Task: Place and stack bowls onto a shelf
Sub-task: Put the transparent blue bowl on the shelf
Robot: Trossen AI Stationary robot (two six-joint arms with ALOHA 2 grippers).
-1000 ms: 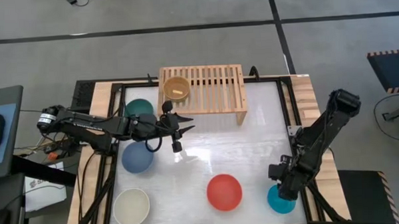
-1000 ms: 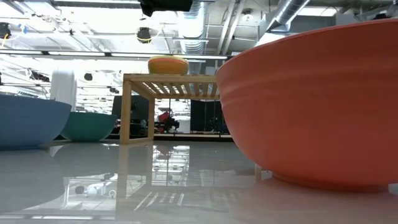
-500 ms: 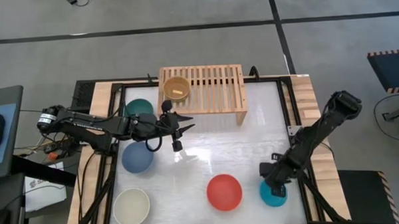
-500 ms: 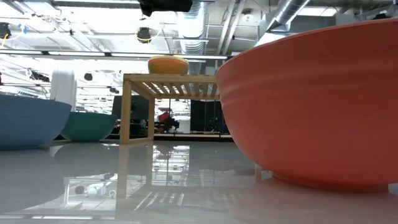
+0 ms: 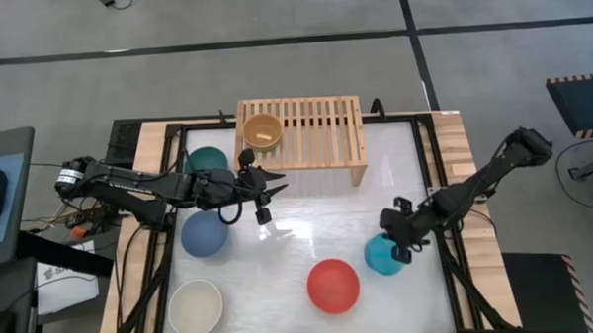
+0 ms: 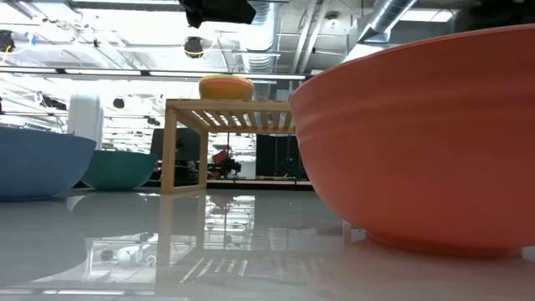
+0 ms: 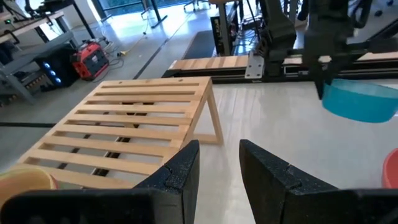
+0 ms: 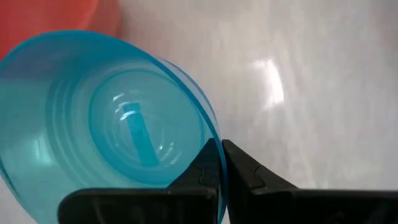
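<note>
My right gripper [image 8: 219, 163] pinches the rim of the teal bowl [image 5: 382, 254], which hangs beneath it clear of the table. I keep it level while carrying toward the shelf [image 5: 315, 131] ahead. The left gripper [image 5: 266, 194], fingers slightly parted and empty, waits near the shelf.

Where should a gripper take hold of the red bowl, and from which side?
On its rim, coming down from above, one finger inside the wall and one outside. The red bowl sits upright and open on the table, too wide to span, with a thin lip. The right gripper pinches the light blue bowl that same way.
</note>
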